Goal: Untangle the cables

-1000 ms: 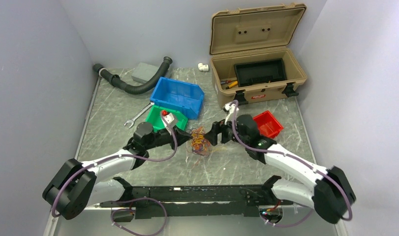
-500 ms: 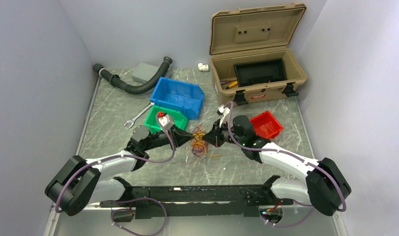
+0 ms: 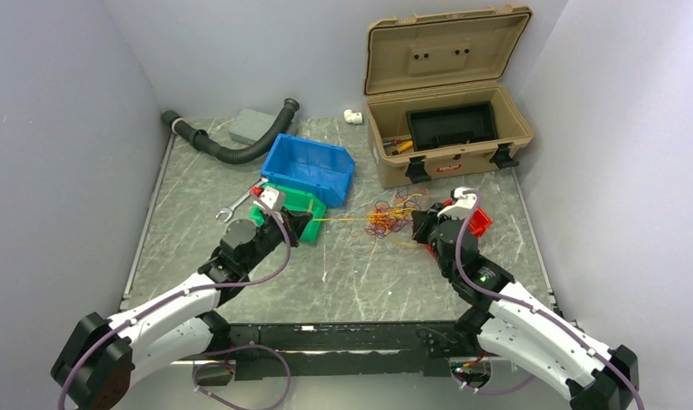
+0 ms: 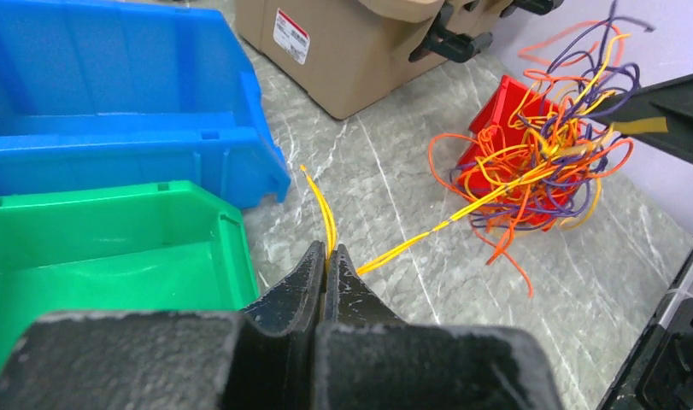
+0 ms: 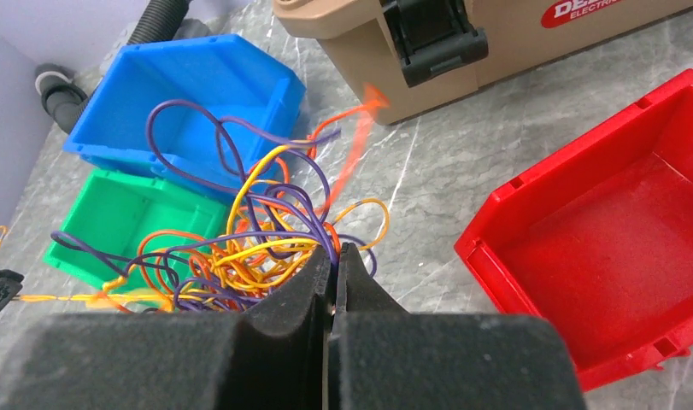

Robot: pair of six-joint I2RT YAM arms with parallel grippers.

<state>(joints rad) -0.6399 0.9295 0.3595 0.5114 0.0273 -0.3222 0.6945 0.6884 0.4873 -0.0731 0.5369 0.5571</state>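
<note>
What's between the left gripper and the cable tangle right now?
Only yellow strands, pulled straight from the left gripper to the cable tangle, above bare table; clearest in the left wrist view.

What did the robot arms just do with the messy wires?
The right tool shut on the tangle of orange, yellow and purple wires and pulled it right; the left tool, gripping yellow strands, pulled left. The blue plastic bin and tan toolbox stayed put.

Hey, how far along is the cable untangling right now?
Done: little; a few yellow strands are drawn out taut from the tangle. In hand: the left pincer is shut on those strands beside the green bin, and the right pincer is shut on the tangle, the two held apart. Left: the orange, purple and yellow loops are one knotted clump.
</note>
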